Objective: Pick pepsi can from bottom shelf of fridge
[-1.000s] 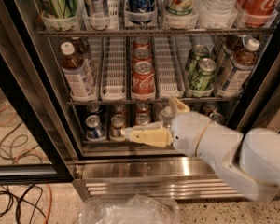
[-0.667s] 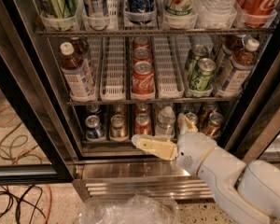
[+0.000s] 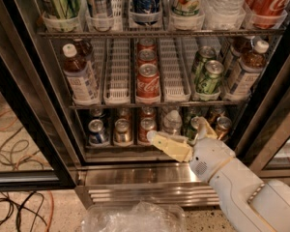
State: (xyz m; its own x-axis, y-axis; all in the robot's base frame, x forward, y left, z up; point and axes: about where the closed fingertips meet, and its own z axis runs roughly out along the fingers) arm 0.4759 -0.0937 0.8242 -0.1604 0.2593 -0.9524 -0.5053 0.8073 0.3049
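Arm and gripper (image 3: pixel 178 130) now sit lower and further right than a second ago, uncovering more of the right-hand cans. Camera view: cream two-finger gripper on a white arm hangs at the front of the dark wire bottom shelf (image 3: pixel 111 148) of the stainless-steel, glass-door fridge (image 3: pixel 135 175). Fingers are spread wide and hold nothing. One long finger (image 3: pixel 169 146) lies across the front rail with its tip just beside a red can (image 3: pixel 146 129). The other points up at a green can (image 3: pixel 191 127). Small blue pepsi can (image 3: pixel 97 132) with silver top stands upright in the leftmost lane, front row, untouched. A gold-brown can (image 3: pixel 122 131) stands between it and the red can.
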